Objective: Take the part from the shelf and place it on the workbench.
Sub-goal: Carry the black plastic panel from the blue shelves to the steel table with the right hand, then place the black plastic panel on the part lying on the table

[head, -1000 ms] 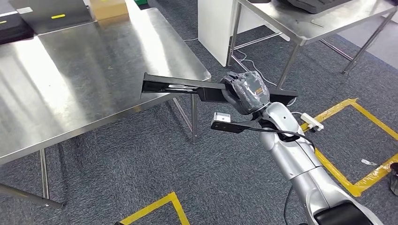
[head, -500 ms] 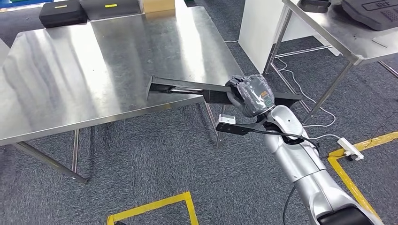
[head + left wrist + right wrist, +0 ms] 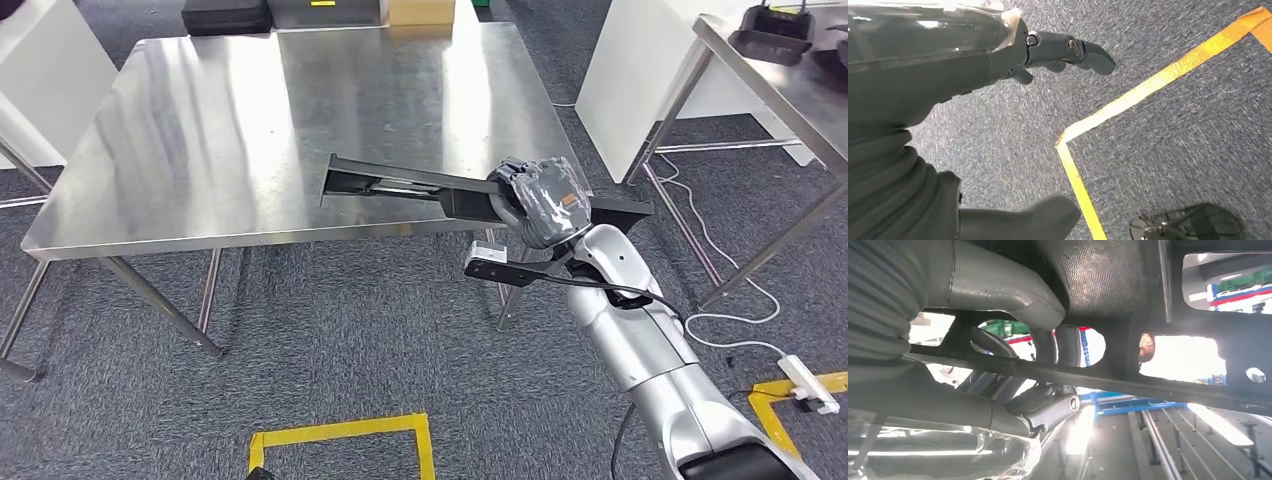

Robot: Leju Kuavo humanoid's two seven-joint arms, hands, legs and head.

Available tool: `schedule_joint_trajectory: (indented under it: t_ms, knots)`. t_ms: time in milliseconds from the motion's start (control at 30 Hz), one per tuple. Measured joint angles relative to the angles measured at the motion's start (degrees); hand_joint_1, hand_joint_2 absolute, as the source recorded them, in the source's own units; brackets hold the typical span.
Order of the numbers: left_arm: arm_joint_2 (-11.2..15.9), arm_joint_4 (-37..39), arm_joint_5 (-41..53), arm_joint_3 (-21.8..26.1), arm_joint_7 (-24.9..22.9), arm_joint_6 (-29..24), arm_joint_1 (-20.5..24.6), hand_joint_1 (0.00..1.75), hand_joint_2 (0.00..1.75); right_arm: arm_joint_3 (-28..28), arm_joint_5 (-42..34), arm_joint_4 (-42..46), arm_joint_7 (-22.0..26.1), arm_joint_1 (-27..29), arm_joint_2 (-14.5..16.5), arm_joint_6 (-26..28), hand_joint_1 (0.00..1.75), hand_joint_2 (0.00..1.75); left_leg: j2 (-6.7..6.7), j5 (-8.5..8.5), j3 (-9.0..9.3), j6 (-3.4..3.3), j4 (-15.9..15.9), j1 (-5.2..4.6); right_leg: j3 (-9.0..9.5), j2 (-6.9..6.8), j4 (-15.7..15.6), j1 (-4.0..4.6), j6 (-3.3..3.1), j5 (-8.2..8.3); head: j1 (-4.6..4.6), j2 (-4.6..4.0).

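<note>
Steel workbench lies ahead, so keep your right hand clamped on the long black part, level, left hand's fingers apart.

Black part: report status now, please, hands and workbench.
Right hand grips black part, raised over workbench near edge. Left hand open, holding nothing. Nothing blocking.

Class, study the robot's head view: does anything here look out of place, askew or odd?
Nothing is spilled or damaged. The one oddity: the long black part is not on the workbench yet; the right hand grips it in the air, one end above the near edge, the other past the corner.
</note>
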State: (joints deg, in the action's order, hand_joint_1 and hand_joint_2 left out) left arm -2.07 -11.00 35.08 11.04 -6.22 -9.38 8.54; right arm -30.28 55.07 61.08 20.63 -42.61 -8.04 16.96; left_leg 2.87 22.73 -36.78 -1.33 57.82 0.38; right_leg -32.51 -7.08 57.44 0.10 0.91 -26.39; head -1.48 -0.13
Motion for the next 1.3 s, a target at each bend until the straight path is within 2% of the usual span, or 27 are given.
schedule_joint_trajectory:
  t_ms: [33,67,133,200,233,267,300,367,400,433,500,533,633,1133,1200,1267,1300]
  knots:
    - [0.0,0.0,0.0,0.0,0.0,0.1,0.0,0.00,1.75,0.1,-0.1,0.1,0.0,0.0,0.0,0.0,1.75,1.75,-0.51,-0.14,0.19,-0.40,-0.3,0.09,-0.07,0.72,0.4,-0.07,0.27,-0.34,0.05,0.00]
    - [-0.1,0.0,0.0,0.0,0.0,0.1,0.0,0.00,1.75,0.2,-0.1,0.1,0.0,0.0,-0.1,0.0,1.75,1.75,-0.94,-0.34,0.41,-0.79,-0.6,0.24,-0.60,2.12,1.7,-0.16,0.35,-1.09,0.05,0.00]
    - [-0.1,0.0,0.0,0.0,0.0,-0.2,0.3,0.00,1.75,0.3,-0.3,0.0,0.0,0.0,-0.4,0.0,1.75,1.75,-1.84,-0.54,0.66,-1.30,-0.9,0.40,-3.69,5.46,8.1,-0.51,0.11,-3.89,0.18,0.00]
    - [-0.1,0.0,-0.1,0.2,0.0,-0.6,0.5,0.00,1.75,0.4,-0.5,-0.5,-0.1,0.1,-0.7,0.1,1.75,1.75,-2.93,-0.50,0.68,-1.47,-0.9,0.41,-7.96,6.60,15.8,-0.68,0.02,-6.36,0.29,0.00]
    - [-0.1,0.0,-0.1,0.3,0.0,-0.7,0.5,0.00,1.75,0.5,-0.5,-0.8,-0.1,0.1,-0.9,0.1,1.75,1.75,-3.47,-0.44,0.70,-1.45,-0.9,0.41,-9.18,6.73,17.4,-0.69,0.31,-6.41,0.33,0.00]
    - [-0.1,0.0,-0.1,0.5,0.0,-0.8,0.5,0.00,1.75,0.6,-0.5,-1.1,-0.1,0.1,-0.9,0.1,1.75,1.75,-3.93,-0.37,0.75,-1.38,-0.8,0.42,-9.22,6.77,16.4,-0.72,0.78,-5.43,0.36,0.00]
    - [-0.2,0.0,-0.2,0.6,0.0,-0.8,0.5,0.00,1.75,0.7,-0.6,-1.3,0.0,0.1,-1.0,0.2,1.75,1.75,-4.34,-0.27,0.84,-1.26,-0.8,0.45,-8.24,6.79,13.3,-0.79,1.30,-3.72,0.37,0.00]
    - [-0.2,0.0,-0.2,0.8,0.0,-0.9,0.5,0.00,1.75,0.9,-0.6,-1.7,0.2,-0.2,-0.9,0.2,1.75,1.75,-4.96,0.02,0.90,-0.83,-0.6,0.35,-4.91,6.92,5.0,-0.97,2.04,0.10,0.42,0.00]
    - [-0.1,0.0,-0.1,0.9,0.0,-0.9,0.5,0.00,1.75,0.9,-0.6,-1.8,0.2,-0.3,-0.9,0.3,1.75,1.75,-5.17,0.25,0.84,-0.59,-0.3,0.23,-3.67,6.98,2.2,-1.06,1.96,1.41,0.38,0.00]
    - [-0.1,0.0,-0.1,0.9,0.0,-1.0,0.5,0.00,1.75,0.9,-0.6,-2.0,0.2,-0.3,-0.8,0.4,1.75,1.75,-5.30,0.47,0.77,-0.61,-0.1,0.09,-3.00,7.03,0.6,-1.14,1.74,2.14,0.29,0.00]
    - [0.0,0.0,-0.1,1.0,0.0,-1.2,0.4,0.00,1.75,0.9,-0.5,-2.2,0.2,-0.3,-0.7,0.4,1.75,1.75,-5.37,0.73,0.71,-0.92,0.1,0.08,-2.76,7.05,0.2,-1.09,1.25,2.56,0.12,0.00]
    - [0.1,0.0,0.0,1.0,0.0,-1.2,0.4,0.00,1.75,0.9,-0.5,-2.2,0.2,-0.3,-0.6,0.4,1.75,1.75,-5.33,0.75,0.75,-1.16,0.1,0.15,-2.75,7.09,0.2,-1.00,1.19,2.57,0.10,0.00]
    - [0.0,0.0,0.0,1.0,0.2,-1.3,0.4,0.00,1.75,0.9,-0.4,-2.4,0.2,-0.4,-0.4,0.4,1.75,1.75,-5.11,0.74,0.95,-1.17,-0.2,0.27,-2.74,7.30,0.2,-0.80,1.12,2.55,0.11,0.00]
    - [0.0,0.0,0.0,1.1,0.3,-1.4,0.5,0.00,1.75,0.8,-0.2,-2.6,0.3,-0.5,-0.2,0.4,1.75,1.75,-5.03,0.72,1.13,-1.15,-0.4,0.27,-2.74,7.41,0.2,-0.79,1.08,2.53,0.08,0.00]
    - [0.0,0.0,0.0,1.3,0.2,-1.8,0.5,0.00,1.75,0.7,-0.1,-3.0,0.5,-0.7,-0.1,0.3,1.75,1.75,-5.02,0.67,1.17,-1.06,-0.5,0.29,-2.75,7.41,0.2,-0.73,1.00,2.50,0.09,0.00]
    - [0.0,0.0,0.2,1.7,0.1,-2.0,0.5,0.00,1.75,0.4,-0.4,-3.8,0.7,-1.2,0.3,-0.2,1.75,1.75,-5.02,0.71,1.14,-0.65,-0.6,0.33,-2.69,7.40,0.0,-0.81,0.96,2.50,0.10,0.00]
    - [0.1,0.0,0.2,1.9,0.1,-2.0,0.4,0.00,1.75,0.4,-0.7,-4.3,0.9,-1.6,0.6,-0.4,1.75,1.75,-5.05,0.94,1.47,-0.75,-1.2,0.31,-2.51,7.37,0.3,-0.81,1.35,3.01,0.12,0.00]
